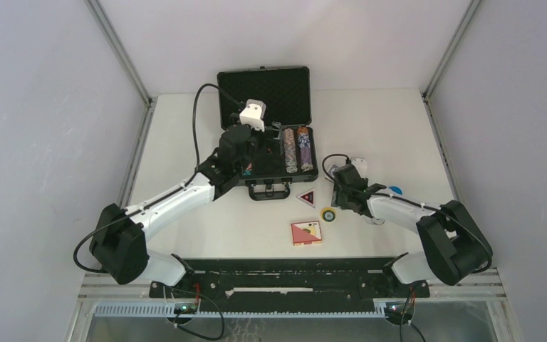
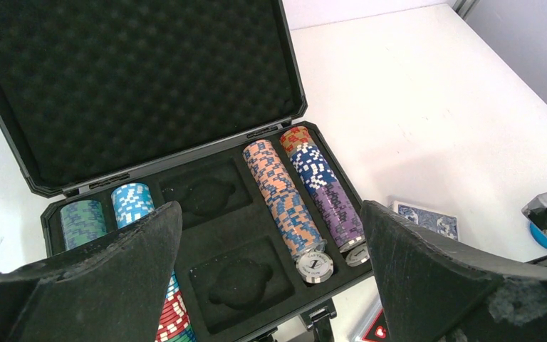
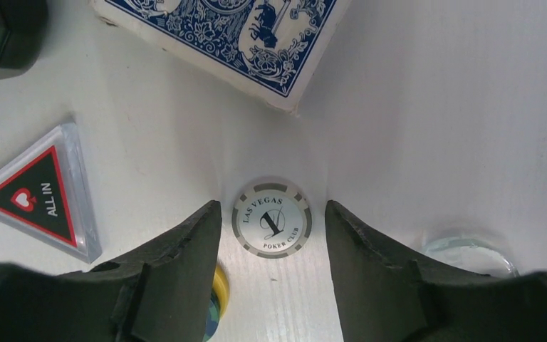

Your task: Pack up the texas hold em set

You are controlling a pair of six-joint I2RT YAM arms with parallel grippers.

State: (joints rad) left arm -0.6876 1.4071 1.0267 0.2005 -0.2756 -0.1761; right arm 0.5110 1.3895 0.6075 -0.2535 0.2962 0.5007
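Observation:
The black briefcase (image 1: pixel 265 92) lies open at the back, its foam lid (image 2: pixel 135 78) upright. Rows of poker chips (image 2: pixel 285 203) fill its right slots, and more chips (image 2: pixel 132 203) sit at the left. Two middle foam pockets (image 2: pixel 238 281) are empty. My left gripper (image 2: pixel 271 210) hovers wide open over the tray with nothing in it. My right gripper (image 3: pixel 272 206) is low over the table and open. A single grey-and-white chip (image 3: pixel 271 218) lies flat between its fingers, with a gap on each side. The blue card deck (image 3: pixel 238 35) lies just beyond it.
A triangular "ALL IN" button (image 3: pixel 39 192) lies left of the right gripper, and a yellow round button (image 1: pixel 327 214) sits by its left finger. A red card deck (image 1: pixel 306 232) lies nearer the arm bases. A clear round disc (image 3: pixel 470 249) and a blue round piece (image 1: pixel 395 190) lie to the right.

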